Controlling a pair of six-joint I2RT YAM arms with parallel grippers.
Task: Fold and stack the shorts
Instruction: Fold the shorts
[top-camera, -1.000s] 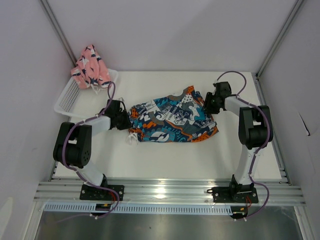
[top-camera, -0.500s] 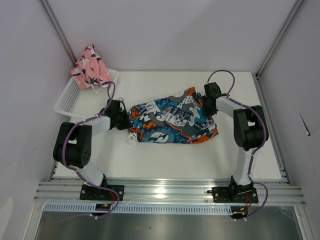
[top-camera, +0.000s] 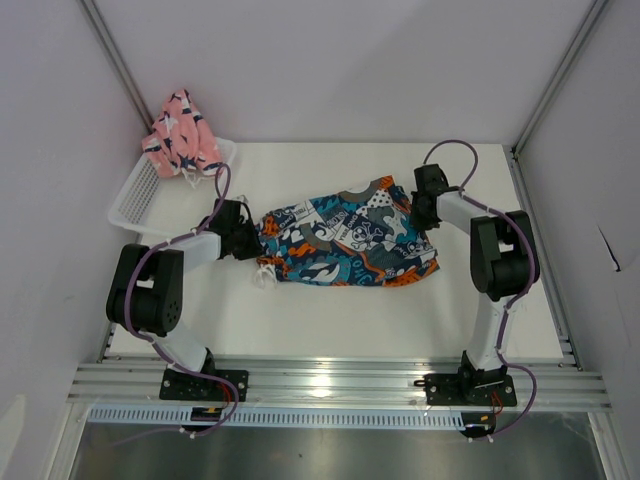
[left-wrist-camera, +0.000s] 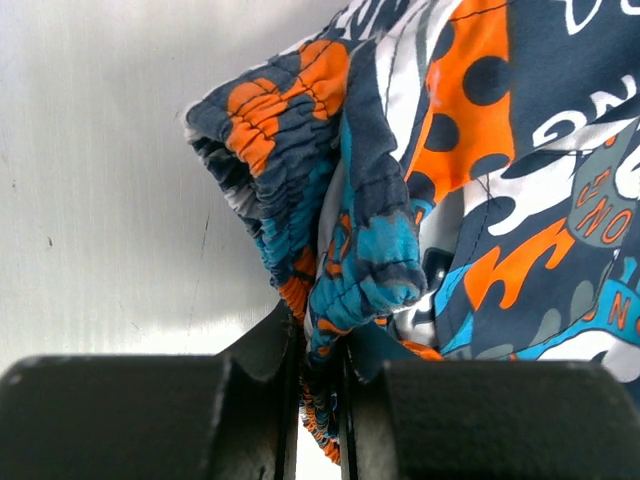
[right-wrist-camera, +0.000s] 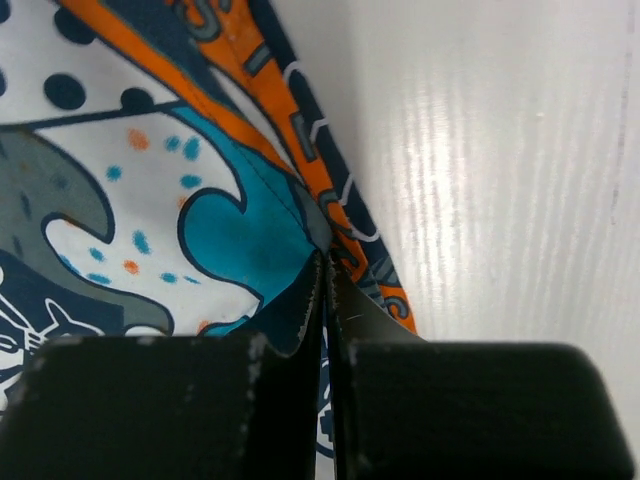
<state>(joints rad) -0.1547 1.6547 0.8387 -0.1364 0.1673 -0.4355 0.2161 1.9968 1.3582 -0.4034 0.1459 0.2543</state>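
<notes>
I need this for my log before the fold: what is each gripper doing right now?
Left gripper: closed on the printed shorts, at the elastic waist.
Right gripper: closed on an edge of the same shorts.

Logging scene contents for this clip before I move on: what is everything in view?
blue, orange, white and grey printed fabric shorts: one, spread across the table's middle.
pink fabric shorts with navy-and-white shapes: one, bunched on the basket's far end.
white plastic mesh basket: one, table's far-left corner.
white table: one, under everything.
left claw: black, shut on the printed shorts' waistband.
right claw: black, shut on their opposite edge.
</notes>
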